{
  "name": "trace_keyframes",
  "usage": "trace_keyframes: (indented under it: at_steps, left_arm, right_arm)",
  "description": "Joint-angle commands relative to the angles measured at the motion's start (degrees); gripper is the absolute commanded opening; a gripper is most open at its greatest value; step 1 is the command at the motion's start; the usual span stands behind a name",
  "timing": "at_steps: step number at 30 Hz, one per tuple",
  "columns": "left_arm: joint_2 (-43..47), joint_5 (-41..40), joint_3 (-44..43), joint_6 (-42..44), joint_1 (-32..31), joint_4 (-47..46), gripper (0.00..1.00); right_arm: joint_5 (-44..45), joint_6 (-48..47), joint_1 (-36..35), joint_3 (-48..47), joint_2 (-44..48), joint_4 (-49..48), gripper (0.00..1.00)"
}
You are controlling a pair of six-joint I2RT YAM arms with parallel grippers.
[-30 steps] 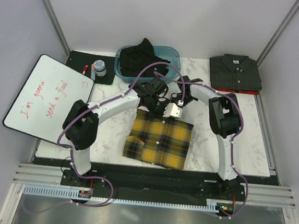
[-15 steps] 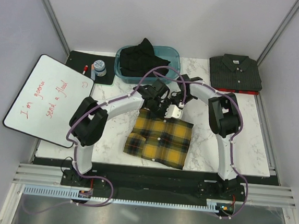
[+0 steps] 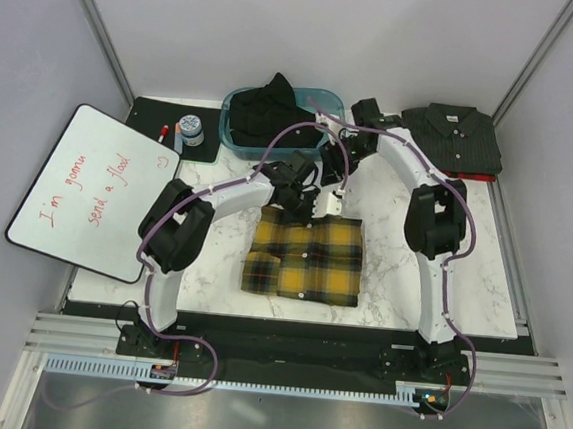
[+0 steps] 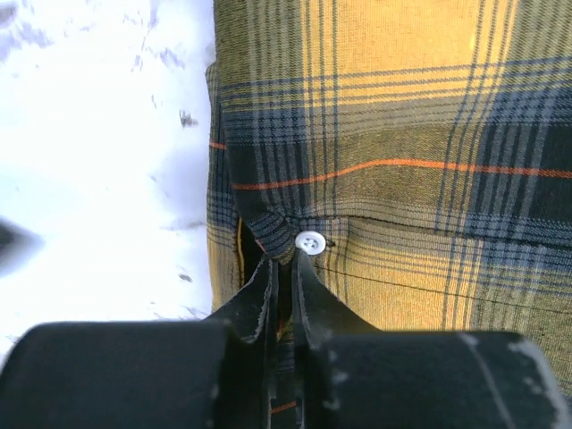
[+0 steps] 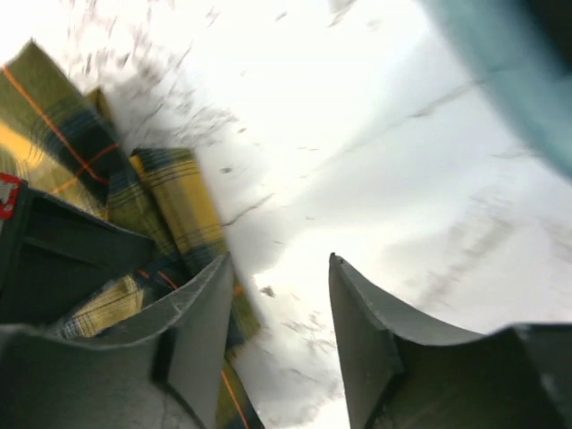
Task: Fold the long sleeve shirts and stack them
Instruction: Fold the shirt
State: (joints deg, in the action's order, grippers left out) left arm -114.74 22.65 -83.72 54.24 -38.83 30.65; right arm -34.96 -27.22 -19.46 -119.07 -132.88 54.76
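The yellow-and-black plaid shirt [image 3: 307,262] lies folded on the middle of the marble table. My left gripper [image 3: 301,198] is at its far edge, shut on a fold of plaid fabric [image 4: 402,134] beside a white button [image 4: 309,241]. My right gripper [image 3: 329,183] hangs open above bare marble just beyond that edge, holding nothing; in its wrist view the right gripper [image 5: 281,264] has the plaid shirt [image 5: 170,197] to its left. A dark charcoal shirt [image 3: 451,139] lies folded at the back right. A black shirt [image 3: 271,108] is heaped in a teal bin [image 3: 331,103].
A whiteboard [image 3: 93,188] with red writing overhangs the table's left edge. Behind it a black mat [image 3: 150,112] carries a small jar [image 3: 190,129] and a marker. The teal bin [image 5: 509,71] is close to the right gripper. Walls enclose the table.
My right gripper has opened, let go of the plaid shirt and pulled back toward the bin. The shirt's far edge is still pinched up. The left gripper stays shut on that edge.
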Motion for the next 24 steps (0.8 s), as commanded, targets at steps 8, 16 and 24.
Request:
trace_keyframes:
  at_steps: [8, 16, 24]
  left_arm:
    - [3.9, 1.8, 1.9, -8.8, 4.4, -0.3, 0.41]
    - [6.2, 4.9, -1.4, -9.2, 4.6, 3.1, 0.5]
    - [2.7, 9.4, -8.1, -10.8, 4.5, 5.7, 0.64]
  right_arm:
    - [-20.2, 21.0, 17.7, 34.7, 25.6, -7.0, 0.6]
    - [-24.0, 18.6, 23.6, 58.4, 32.5, -10.0, 0.36]
    - [-26.0, 14.5, 23.4, 61.1, 25.5, -13.0, 0.3]
